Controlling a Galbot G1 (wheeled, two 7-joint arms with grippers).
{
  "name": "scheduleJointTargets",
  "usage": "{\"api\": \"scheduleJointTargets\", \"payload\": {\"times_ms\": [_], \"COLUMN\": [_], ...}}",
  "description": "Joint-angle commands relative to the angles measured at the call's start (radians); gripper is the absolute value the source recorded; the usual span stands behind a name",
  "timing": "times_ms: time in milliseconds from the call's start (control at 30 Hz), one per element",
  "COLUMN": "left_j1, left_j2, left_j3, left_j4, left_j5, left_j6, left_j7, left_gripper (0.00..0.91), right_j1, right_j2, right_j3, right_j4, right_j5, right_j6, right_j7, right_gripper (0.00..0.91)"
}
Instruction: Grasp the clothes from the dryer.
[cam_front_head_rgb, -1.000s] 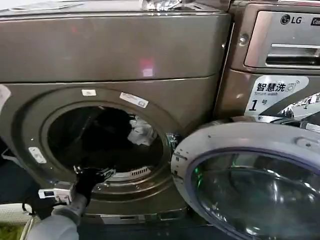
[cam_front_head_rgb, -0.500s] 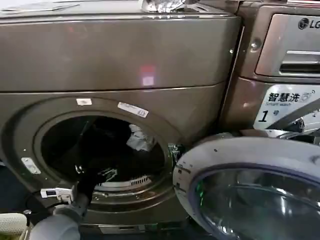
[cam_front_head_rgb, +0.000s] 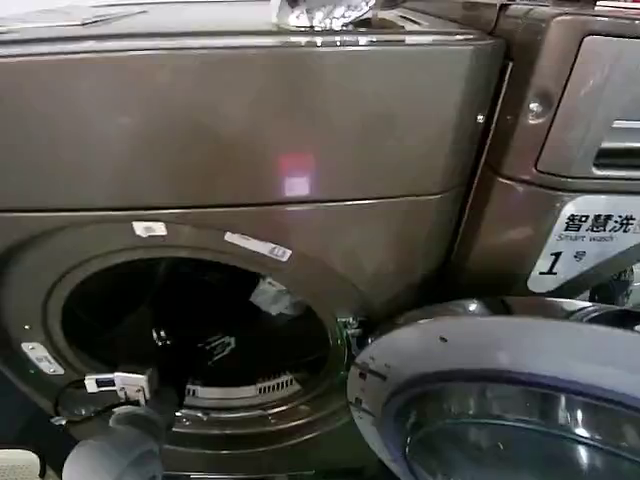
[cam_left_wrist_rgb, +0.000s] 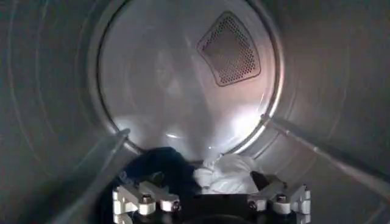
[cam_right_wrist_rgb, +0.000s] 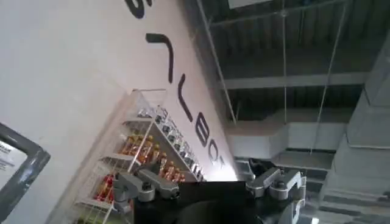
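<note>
The bronze-brown dryer (cam_front_head_rgb: 250, 120) faces me with its round porthole ring (cam_front_head_rgb: 320, 290) uncovered. The clothes lie low at the back of the drum: a dark navy garment (cam_left_wrist_rgb: 159, 169) next to a white-grey one (cam_left_wrist_rgb: 226, 173), of which a pale patch (cam_front_head_rgb: 272, 297) shows through the porthole. My left gripper (cam_front_head_rgb: 195, 352) is inside the drum, low down. In the left wrist view, the left gripper (cam_left_wrist_rgb: 204, 185) is open, its fingers (cam_left_wrist_rgb: 137, 198) spread either side of the bundle just ahead. My right gripper (cam_right_wrist_rgb: 210, 182) is open, pointing up at a wall and ceiling, away from the dryer.
The dryer's round glass door (cam_front_head_rgb: 500, 400) hangs open at the lower right. A second machine (cam_front_head_rgb: 590, 130) with a white sticker (cam_front_head_rgb: 592, 250) stands to the right. Drum paddles (cam_left_wrist_rgb: 317, 146) and a perforated vent (cam_left_wrist_rgb: 228, 49) line the drum. A shelf of bottles (cam_right_wrist_rgb: 131, 161) is against the wall.
My left gripper has reached deeper into the drum. The head view has shifted, so the dryer and door sit lower and further right in it.
</note>
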Motion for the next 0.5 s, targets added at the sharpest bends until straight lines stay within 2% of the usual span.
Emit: {"api": "scheduleJointTargets", "payload": {"times_ms": [33, 500], "left_j1": [-0.007, -0.012], "left_j2": [-0.001, -0.002], "left_j3": [0.002, 0.006], "left_j4": [0.007, 0.017], "left_j5": [0.003, 0.006], "left_j6": [-0.001, -0.001], "left_j7": [0.001, 0.003], "left_gripper": [0.907, 0.907], "right_j1": [0.000, 0.005], "right_j2": [0.000, -0.002], "right_j3": [0.002, 0.001], "right_j4": [-0.003, -0.010], "right_j5": [-0.015, -0.026], "right_j6": [-0.001, -0.002], "right_j7": [0.000, -0.003], "right_gripper": [0.907, 0.907]}}
